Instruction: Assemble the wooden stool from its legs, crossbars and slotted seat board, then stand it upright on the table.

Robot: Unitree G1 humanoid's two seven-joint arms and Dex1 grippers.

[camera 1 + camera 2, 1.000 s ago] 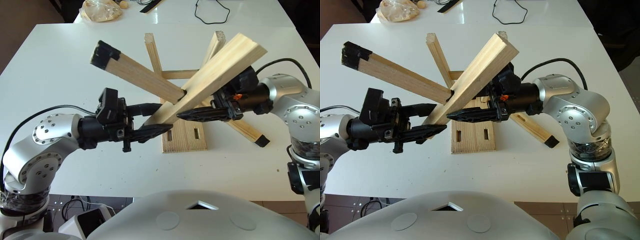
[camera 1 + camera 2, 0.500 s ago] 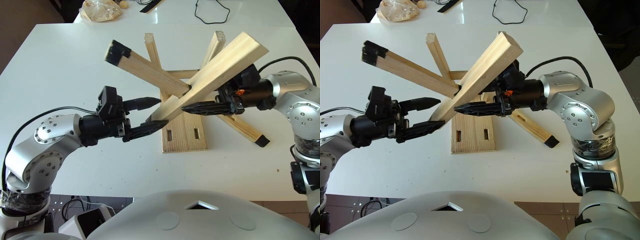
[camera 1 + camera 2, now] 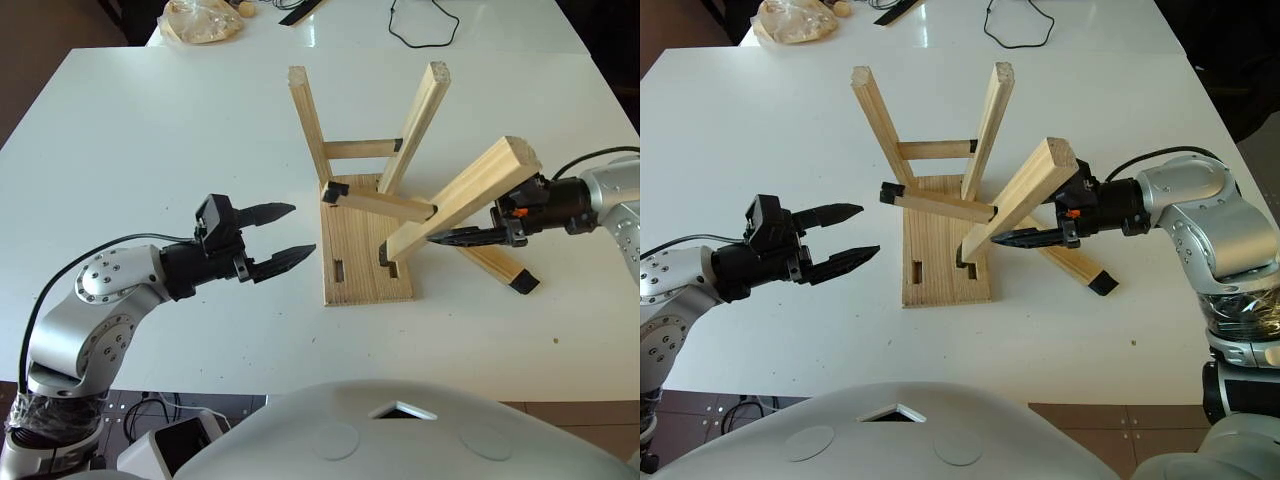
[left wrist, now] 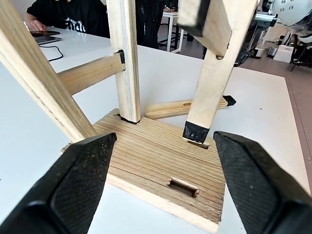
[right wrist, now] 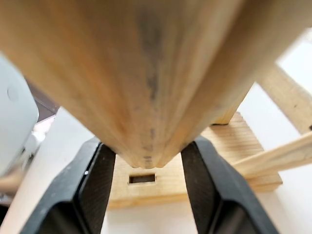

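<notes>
The slotted seat board (image 3: 352,283) lies flat on the white table. Two legs (image 3: 308,125) joined by a crossbar (image 3: 360,148) stand in its far end. My right gripper (image 3: 440,237) is shut on a third leg (image 3: 470,190), held tilted with its black-capped foot (image 4: 197,131) touching the board by a slot. A crossbar (image 3: 378,204) sticks out of this leg towards the left. A fourth leg (image 3: 497,264) lies on the table under my right gripper. My left gripper (image 3: 297,231) stands open just left of the board, holding nothing.
A plastic bag (image 3: 203,20) and a black cable (image 3: 425,28) lie at the table's far side. Bare table (image 3: 130,150) spreads left of the board. The table's front edge runs close below both arms.
My left gripper has opened, let go of the tilted leg's lower end and drawn back to the left. My right gripper has swung the leg down until its foot met the board.
</notes>
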